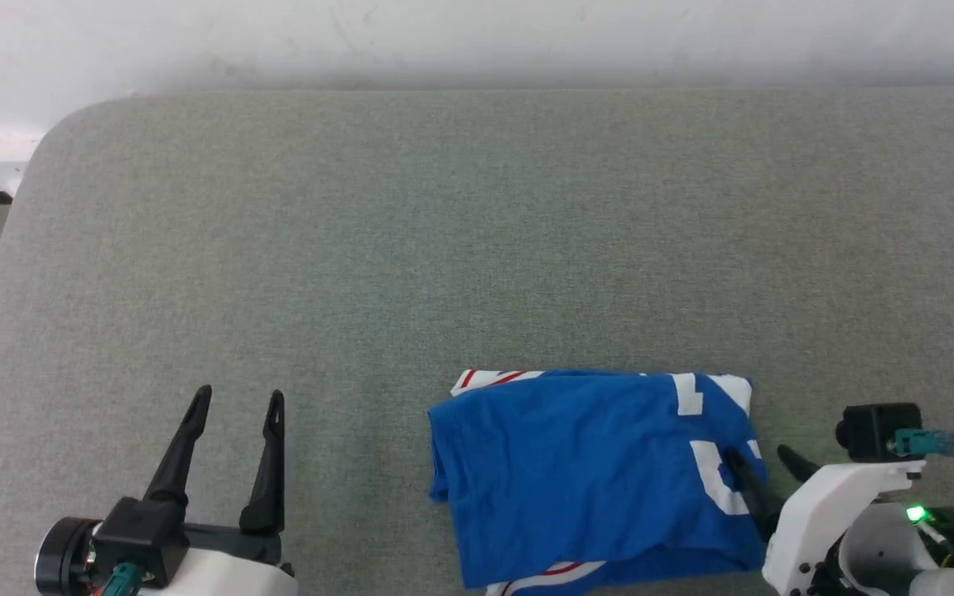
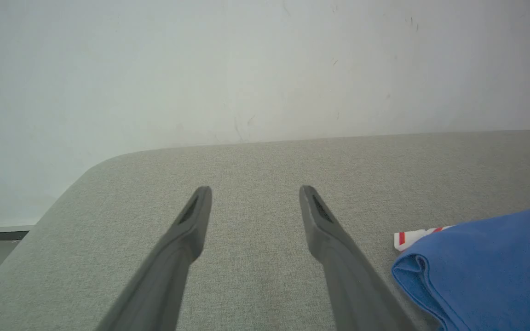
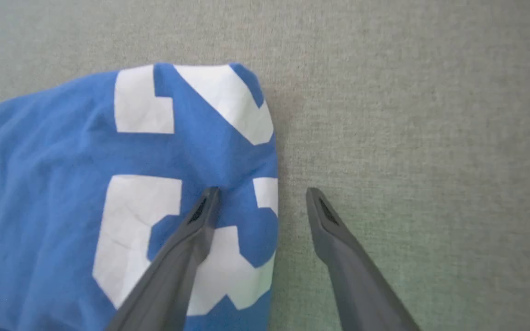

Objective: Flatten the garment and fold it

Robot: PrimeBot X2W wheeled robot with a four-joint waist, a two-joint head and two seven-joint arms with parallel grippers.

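Folded garment [image 1: 593, 472] lies on grey fabric surface [image 1: 444, 248], white wall [image 1: 477, 33] behind

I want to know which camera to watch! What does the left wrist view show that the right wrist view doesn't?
Left wrist view's own: the white wall, the rounded corner of the grey surface, and the open left gripper above bare surface, beside the garment. Right wrist view's own: the big white print on the garment, and the open right gripper, one finger over the print, the other over bare surface. Shared: the blue garment and the grey surface.
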